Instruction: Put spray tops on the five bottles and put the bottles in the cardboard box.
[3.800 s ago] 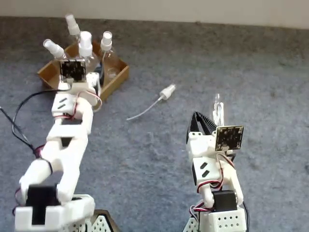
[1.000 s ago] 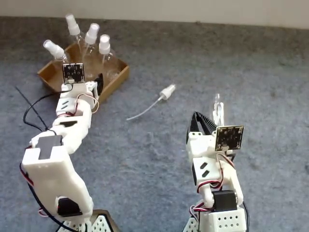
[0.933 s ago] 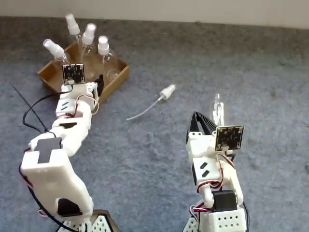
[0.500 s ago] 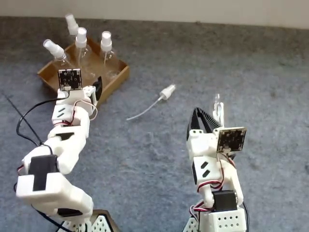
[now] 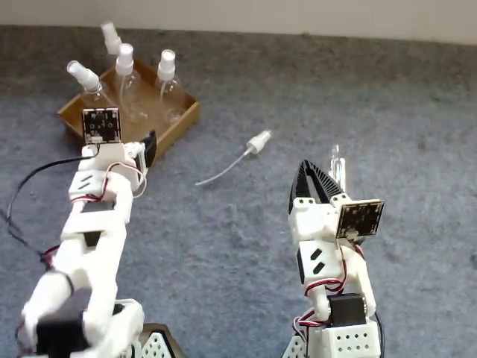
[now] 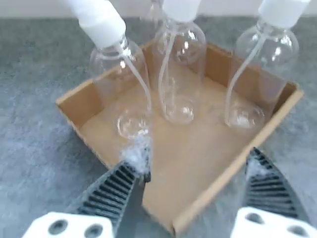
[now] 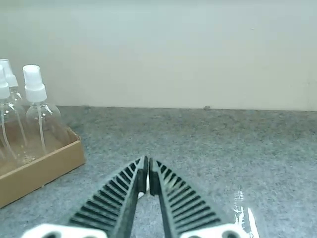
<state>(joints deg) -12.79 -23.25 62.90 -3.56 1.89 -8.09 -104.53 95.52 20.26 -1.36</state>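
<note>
The cardboard box (image 5: 177, 125) sits at the far left of the grey table (image 5: 387, 89). Four capped bottles (image 5: 165, 80) stand in it, each clear with a white spray top. In the left wrist view, three of them stand in a row across the box and the fourth shows behind them.

A fifth bottle, the bare bottle (image 5: 337, 168), lies on its side on the table with no top on it, well apart from the box. One loose spray top (image 5: 259, 141) lies on the table between the box and the bare bottle. Its thin tube trails away towards the arms.

There are two arms. The left gripper (image 6: 195, 159) hangs at the near side of the box with its fingers spread wide and nothing between them. The right gripper (image 7: 148, 161) has its two fingers drawn together to a narrow slit and holds nothing. The bare bottle lies just beside it, outside the fingers.
</note>
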